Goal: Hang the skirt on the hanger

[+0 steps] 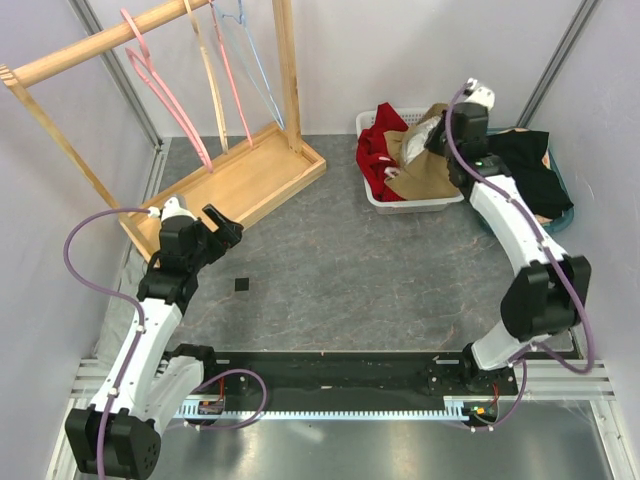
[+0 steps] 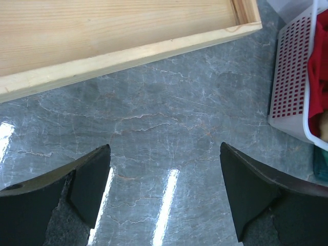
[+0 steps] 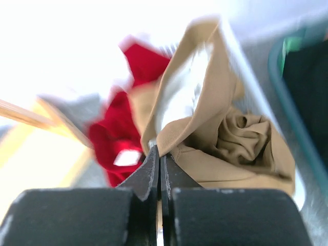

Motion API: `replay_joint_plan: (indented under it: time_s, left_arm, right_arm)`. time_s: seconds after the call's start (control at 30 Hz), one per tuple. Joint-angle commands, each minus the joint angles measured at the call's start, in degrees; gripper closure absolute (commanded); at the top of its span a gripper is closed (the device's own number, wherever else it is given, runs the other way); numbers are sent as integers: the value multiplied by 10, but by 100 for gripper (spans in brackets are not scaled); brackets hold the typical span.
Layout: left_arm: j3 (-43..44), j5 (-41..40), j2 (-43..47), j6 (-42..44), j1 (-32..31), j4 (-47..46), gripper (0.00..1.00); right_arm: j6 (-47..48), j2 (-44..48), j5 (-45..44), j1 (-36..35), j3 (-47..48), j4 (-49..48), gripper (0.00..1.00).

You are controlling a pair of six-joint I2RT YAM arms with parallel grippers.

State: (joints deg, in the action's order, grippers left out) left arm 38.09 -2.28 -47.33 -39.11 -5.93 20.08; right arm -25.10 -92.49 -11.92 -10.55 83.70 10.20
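The tan skirt (image 1: pixel 422 172) lies bunched in a white basket (image 1: pixel 410 205) at the back right. My right gripper (image 1: pixel 438 140) is over it, shut on an edge of the skirt (image 3: pixel 225 128); the cloth rises to the closed fingertips of that gripper (image 3: pixel 160 151). Pink hangers (image 1: pixel 160 85) hang from the wooden rack's top bar at the back left, with a pale blue hanger (image 1: pixel 252 62) beside them. My left gripper (image 1: pixel 228 228) hovers low over the table near the rack's base. In the wrist view this gripper (image 2: pixel 164 147) is open, with only stone tabletop between its fingers.
The rack's wooden tray base (image 1: pixel 240 180) (image 2: pixel 118 31) lies just beyond the left gripper. A red garment (image 1: pixel 375 150) shares the basket (image 2: pixel 292 77). A black garment (image 1: pixel 530 165) fills a teal bin at the far right. A small black square (image 1: pixel 241 285) lies on the table.
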Motion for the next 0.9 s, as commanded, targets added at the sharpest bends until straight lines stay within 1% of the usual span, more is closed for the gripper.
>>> replay_joint_plan:
  time_s: [0.0, 0.07, 0.17, 0.2, 0.33, 0.4, 0.5, 0.6, 0.63, 0.7, 0.73, 0.77, 0.8, 0.83, 0.87]
  left_arm:
    - [21, 21, 15, 22, 0, 2, 7]
    - [23, 21, 17, 25, 0, 8, 7]
    - [26, 42, 20, 29, 0, 13, 7]
    - [25, 42, 21, 30, 0, 13, 7]
    - [20, 62, 22, 28, 0, 14, 7]
    - [16, 75, 20, 25, 0, 12, 7]
    - [6, 106, 12, 22, 0, 2, 7]
    - [-7, 148, 2, 17, 0, -21, 7]
    - [-12, 173, -6, 14, 0, -28, 7]
    - [-22, 200, -16, 11, 0, -54, 8]
    - [-27, 225, -28, 7, 0, -63, 8]
    - [-30, 238, -36, 0, 0, -75, 9]
    - [-41, 253, -42, -3, -1, -86, 9]
    - [-46, 280, -50, -7, -1, -115, 10]
    - [-51, 288, -64, -17, -2, -127, 11]
  right_arm:
    - [26, 106, 33, -1, 87, -56, 100]
    - [37, 142, 69, 0, 100, -63, 100]
    - [51, 186, 112, 0, 122, -70, 100]
    - [57, 194, 141, -1, 131, -69, 100]
    - [59, 234, 206, -1, 172, -56, 100]
    - [55, 265, 232, 0, 172, -53, 100]
    - [47, 317, 255, -1, 144, -40, 100]
    - [28, 378, 276, 0, 63, -13, 100]
    - [12, 395, 284, 0, 3, 2, 100]
    - [2, 445, 298, 0, -66, 11, 100]
    - [1, 460, 300, -1, -131, 30, 100]
    - [-9, 489, 292, 0, -163, 39, 100]
    - [-14, 501, 293, 0, -195, 47, 100]
    - [-20, 511, 296, 0, -253, 68, 100]
    - [-37, 528, 299, -1, -280, 78, 100]
